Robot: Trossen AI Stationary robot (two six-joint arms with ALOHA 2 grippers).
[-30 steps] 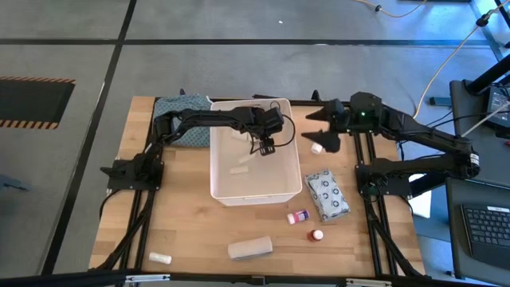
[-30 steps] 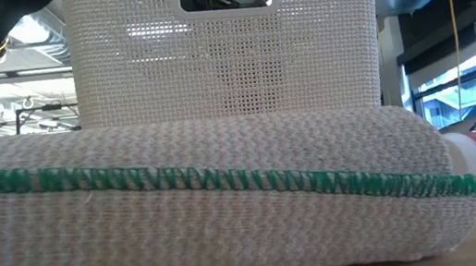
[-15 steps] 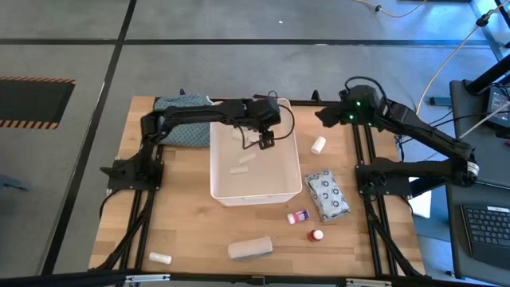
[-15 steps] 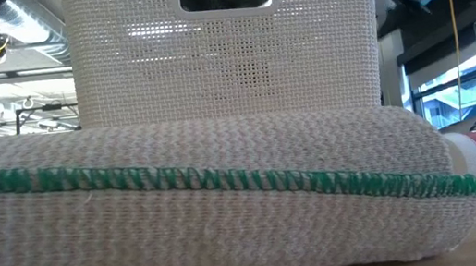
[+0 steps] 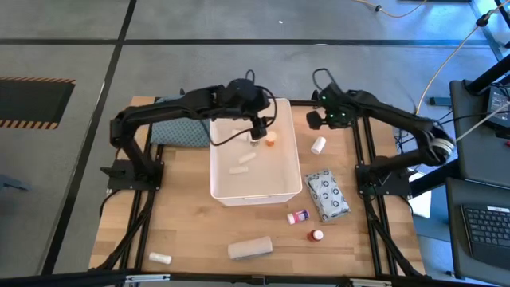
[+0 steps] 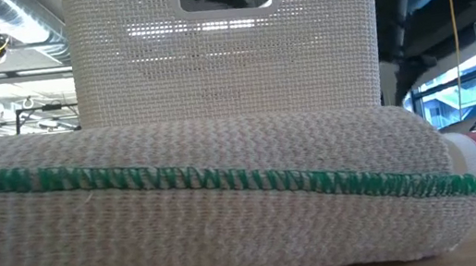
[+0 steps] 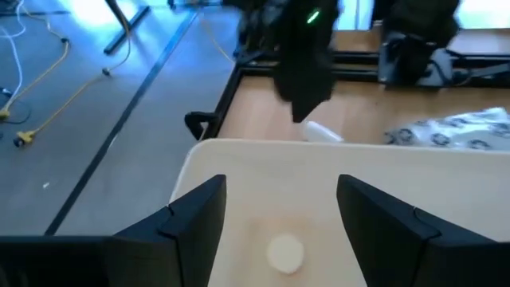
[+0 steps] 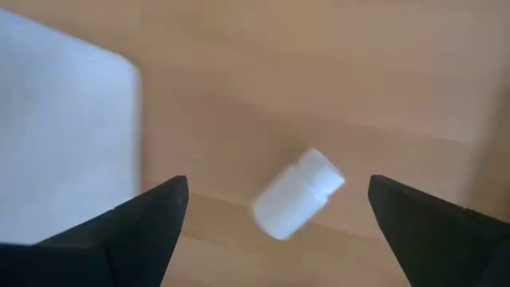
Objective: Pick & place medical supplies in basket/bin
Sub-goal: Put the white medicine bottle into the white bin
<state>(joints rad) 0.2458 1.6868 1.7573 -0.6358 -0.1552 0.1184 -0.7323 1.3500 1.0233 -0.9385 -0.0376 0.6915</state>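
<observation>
The left gripper [image 5: 256, 132], fingers apart and empty, hangs over the basket [image 5: 231, 187] at its 12 o'clock end. The right gripper [image 5: 317, 121], fingers spread wide, sits above the white bottle [image 5: 318, 145], at the basket's 2 o'clock, aligned for pickup.

grey floor [image 5: 239, 24], ceiling ducts [image 6: 7, 16], tall windows [image 6: 456, 88]

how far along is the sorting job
About halfway. Done: several white pieces, a small bottle and an orange bottle lie in the bin. In hand: nothing; right gripper, jaws open, hangs above the white bottle. Left: that bottle, packet, two small bottles, beige roll, small roll.
</observation>
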